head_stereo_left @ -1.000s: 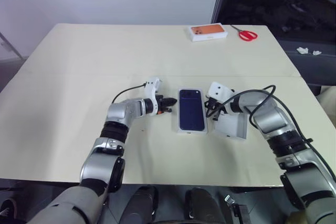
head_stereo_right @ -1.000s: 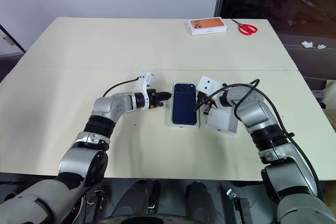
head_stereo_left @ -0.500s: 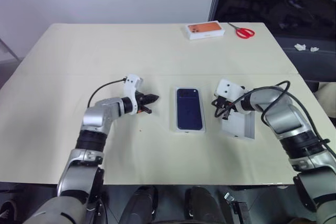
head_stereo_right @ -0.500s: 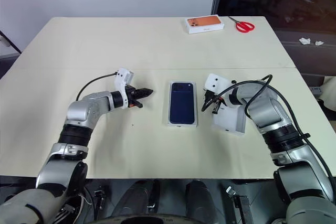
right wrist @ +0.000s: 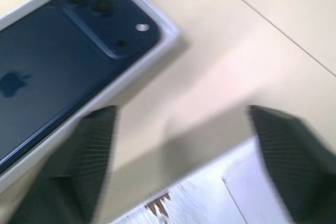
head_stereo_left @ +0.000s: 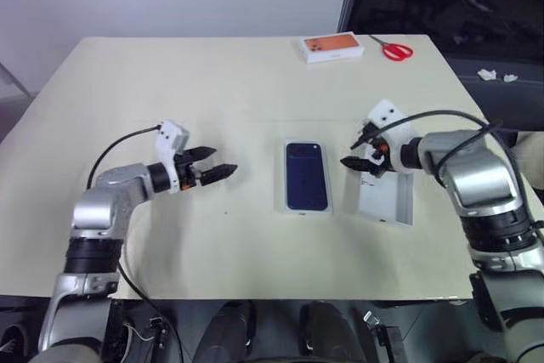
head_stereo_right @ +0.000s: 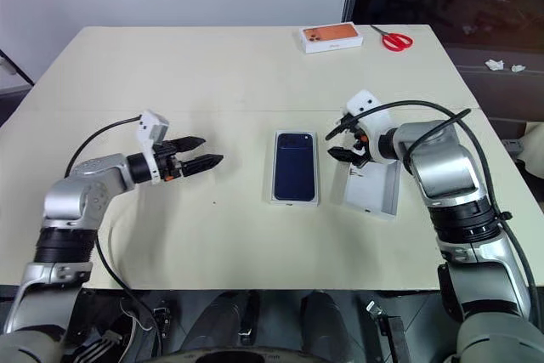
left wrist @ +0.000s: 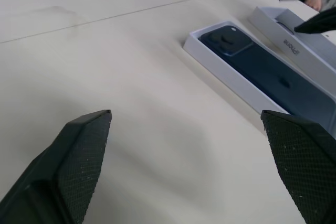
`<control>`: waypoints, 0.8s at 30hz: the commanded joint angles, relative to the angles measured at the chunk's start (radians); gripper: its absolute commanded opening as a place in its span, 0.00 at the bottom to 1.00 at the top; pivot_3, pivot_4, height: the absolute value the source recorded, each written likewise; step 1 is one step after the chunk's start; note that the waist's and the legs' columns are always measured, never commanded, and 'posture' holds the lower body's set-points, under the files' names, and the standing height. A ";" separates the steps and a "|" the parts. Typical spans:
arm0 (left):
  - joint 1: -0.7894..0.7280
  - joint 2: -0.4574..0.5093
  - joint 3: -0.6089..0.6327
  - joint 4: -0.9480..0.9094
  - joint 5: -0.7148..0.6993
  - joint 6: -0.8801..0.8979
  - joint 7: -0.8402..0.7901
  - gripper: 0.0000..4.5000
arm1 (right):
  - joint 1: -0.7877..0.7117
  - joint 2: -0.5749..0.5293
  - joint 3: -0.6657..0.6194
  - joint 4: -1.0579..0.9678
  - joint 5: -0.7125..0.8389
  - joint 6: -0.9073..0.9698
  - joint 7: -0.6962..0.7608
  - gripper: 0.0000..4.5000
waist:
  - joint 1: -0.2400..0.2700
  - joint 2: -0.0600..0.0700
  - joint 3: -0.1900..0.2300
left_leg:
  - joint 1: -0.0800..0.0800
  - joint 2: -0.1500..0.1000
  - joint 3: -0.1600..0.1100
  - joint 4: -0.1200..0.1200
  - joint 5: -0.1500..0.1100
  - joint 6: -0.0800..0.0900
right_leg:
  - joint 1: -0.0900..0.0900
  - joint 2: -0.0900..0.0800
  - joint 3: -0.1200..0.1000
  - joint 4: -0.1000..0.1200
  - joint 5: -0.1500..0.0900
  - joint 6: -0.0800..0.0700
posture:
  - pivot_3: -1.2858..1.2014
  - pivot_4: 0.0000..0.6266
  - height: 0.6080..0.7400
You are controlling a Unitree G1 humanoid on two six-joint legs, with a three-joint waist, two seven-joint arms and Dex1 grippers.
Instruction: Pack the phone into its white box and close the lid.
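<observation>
Orange-printed box [head_stereo_left: 331, 48], red scissors [head_stereo_left: 396, 51], far table edge [head_stereo_left: 255, 38]

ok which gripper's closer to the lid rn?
Right. The right gripper hovers open at the lid's far end; the left gripper is open to the left of the white box.

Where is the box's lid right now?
The lid lies on the table, on the robot's right, beside the white box holding the phone.
</observation>
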 commanded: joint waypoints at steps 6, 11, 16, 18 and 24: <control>0.005 -0.005 0.054 -0.051 -0.041 -0.036 0.036 1.00 | -0.035 0.058 -0.123 -0.130 0.079 0.456 -0.170 1.00 | 0.006 0.000 0.000 | -0.005 0.000 0.000 0.002 0.000 0.000 | -0.004 0.000 0.000 0.000 0.000 0.000 | 0.52 0.24 1.00; 0.004 -0.028 0.045 -0.057 -0.043 -0.034 0.060 1.00 | -0.019 0.140 -0.220 -0.063 0.156 0.457 -0.326 1.00 | 0.003 0.001 0.000 | -0.005 0.000 0.000 0.002 0.000 0.000 | -0.004 0.000 0.000 0.001 0.000 0.000 | 0.52 0.24 1.00; -0.005 -0.047 0.044 -0.046 -0.035 -0.049 0.085 1.00 | -0.023 0.221 -0.266 -0.048 0.295 0.457 -0.527 1.00 | -0.004 0.001 0.000 | -0.005 0.000 0.000 0.002 0.001 0.000 | -0.005 0.000 0.000 0.003 0.000 0.000 | 0.52 0.24 1.00; -0.007 -0.054 0.046 -0.048 -0.036 -0.047 0.096 1.00 | -0.005 0.245 -0.278 -0.053 0.350 0.457 -0.616 1.00 | -0.006 0.001 0.000 | -0.005 0.000 0.001 0.002 0.001 -0.001 | -0.005 0.000 0.000 0.004 0.000 0.000 | 0.52 0.24 1.00; -0.003 -0.056 0.044 -0.057 -0.037 -0.044 0.111 1.00 | 0.013 0.311 -0.333 -0.059 0.594 0.457 -0.922 1.00 | -0.018 0.001 0.000 | -0.005 0.000 0.001 0.002 0.001 -0.001 | -0.005 0.000 0.000 0.004 0.000 0.000 | 0.52 0.24 1.00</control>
